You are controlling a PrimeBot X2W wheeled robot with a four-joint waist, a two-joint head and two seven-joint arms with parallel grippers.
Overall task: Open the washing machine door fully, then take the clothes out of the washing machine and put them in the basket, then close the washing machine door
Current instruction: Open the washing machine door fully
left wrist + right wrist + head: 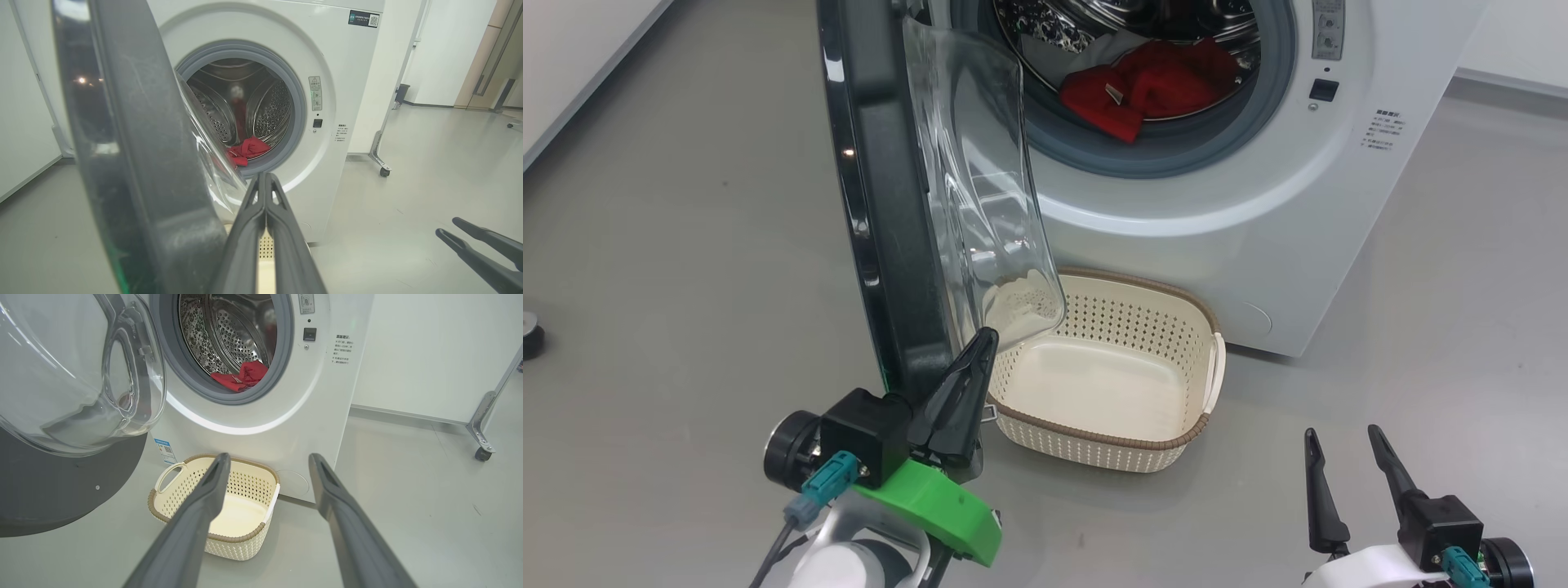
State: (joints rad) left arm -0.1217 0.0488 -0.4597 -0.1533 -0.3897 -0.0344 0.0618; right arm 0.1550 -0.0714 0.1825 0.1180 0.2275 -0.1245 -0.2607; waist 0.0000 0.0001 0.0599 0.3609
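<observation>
Two grippers sit low in front of the washing machine (1176, 204). The left gripper (985, 338) has its two fingers pressed tight together, with nothing between them. Its tip points up at the bottom edge of the door (890, 204), on the inner side, right by the black rim and the glass bowl (980, 180). I cannot tell if it touches the door. The door stands swung out from the machine, edge-on in the head view.

The right gripper (1342, 433) is off to the right, well apart from the door. Its fingers are spread wide and hold nothing.

The red clothes (1152, 86) lie in a heap at the front of the drum (1045, 24), just inside the round hole. They are far up and away from both grippers.

The basket (1143, 286) stands on the grey floor (686, 245), right in front of the machine. It is under the glass bowl, just to the right of the left gripper and between the two grippers.
</observation>
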